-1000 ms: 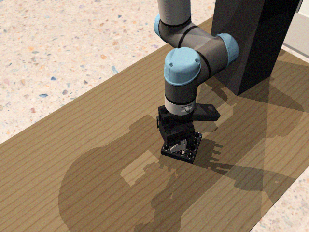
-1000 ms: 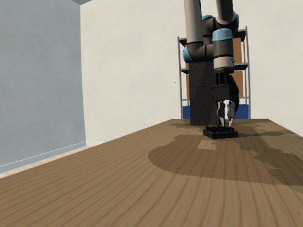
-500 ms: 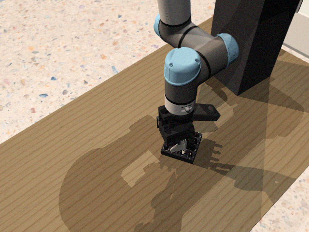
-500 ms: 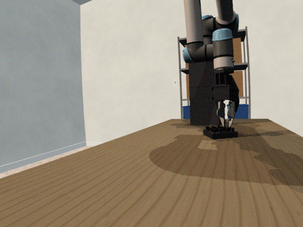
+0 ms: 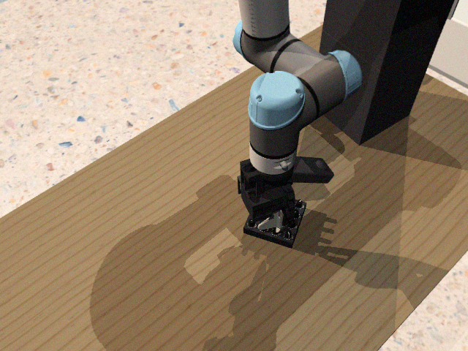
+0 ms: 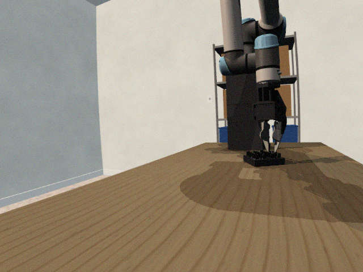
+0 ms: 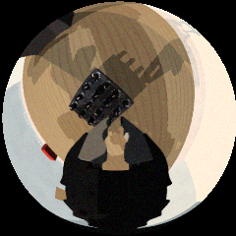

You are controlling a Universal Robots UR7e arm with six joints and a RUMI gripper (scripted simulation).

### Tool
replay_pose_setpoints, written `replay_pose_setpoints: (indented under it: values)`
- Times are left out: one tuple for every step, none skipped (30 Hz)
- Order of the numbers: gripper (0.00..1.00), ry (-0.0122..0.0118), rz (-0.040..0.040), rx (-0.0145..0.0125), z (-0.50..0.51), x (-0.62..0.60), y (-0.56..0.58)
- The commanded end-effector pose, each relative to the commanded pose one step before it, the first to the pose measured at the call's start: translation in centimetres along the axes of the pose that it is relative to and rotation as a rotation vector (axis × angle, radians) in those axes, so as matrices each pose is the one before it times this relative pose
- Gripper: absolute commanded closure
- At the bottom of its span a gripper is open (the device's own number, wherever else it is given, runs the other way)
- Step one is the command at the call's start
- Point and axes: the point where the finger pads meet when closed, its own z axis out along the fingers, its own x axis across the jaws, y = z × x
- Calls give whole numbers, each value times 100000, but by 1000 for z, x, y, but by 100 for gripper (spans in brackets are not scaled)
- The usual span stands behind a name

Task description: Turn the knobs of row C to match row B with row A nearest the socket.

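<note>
The black knob box (image 5: 266,235) (image 6: 269,161) (image 7: 113,86) lies flat on the wooden table, turned at an angle in the wrist view. Several black knobs stand in rows on its top; their marks and the row letters are too small to read, and the socket cannot be made out. My gripper (image 5: 270,229) (image 6: 271,151) (image 7: 115,117) points down over the box. Its grey fingers stand a narrow gap apart, with the tips close to the knob tops. No knob shows clearly between them. The gripper body hides part of the box in the top view.
The wooden table (image 5: 151,181) (image 6: 146,219) carries the box. A dark pedestal (image 5: 377,82) (image 6: 243,123) stands behind the arm. A shelf rack (image 6: 296,96) with blue bins (image 6: 290,134) stands at the back wall. The arm's shadow falls across the box and table.
</note>
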Motion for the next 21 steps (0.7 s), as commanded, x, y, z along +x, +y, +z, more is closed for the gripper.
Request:
replay_pose_setpoints:
  values:
    - [89,49,-1,-120,-44,27,-105]
    - [89,0,0,0,0,1,-59]
    - [89,0,0,0,0,1,-57]
    - [89,0,0,0,0,1,-51]
    - [89,0,0,0,0,1,-42]
    - [89,0,0,0,0,0,-30]
    - [89,0,0,0,0,0,-18]
    - [89,0,0,0,0,0,-8]
    - [89,0,0,0,0,0,-1]
    - [89,0,0,0,0,0,0]
    - [89,0,0,0,0,0,0]
    - [89,0,0,0,0,0,0]
    - [89,0,0,0,0,0,0]
    - [89,0,0,0,0,0,0]
    - [89,0,0,0,0,0,0]
    - [89,0,0,0,0,0,0]
    - [89,0,0,0,0,0,0]
    - [89,0,0,0,0,0,0]
    - [89,0,0,0,0,0,0]
    - [89,0,0,0,0,0,0]
    - [89,0,0,0,0,0,0]
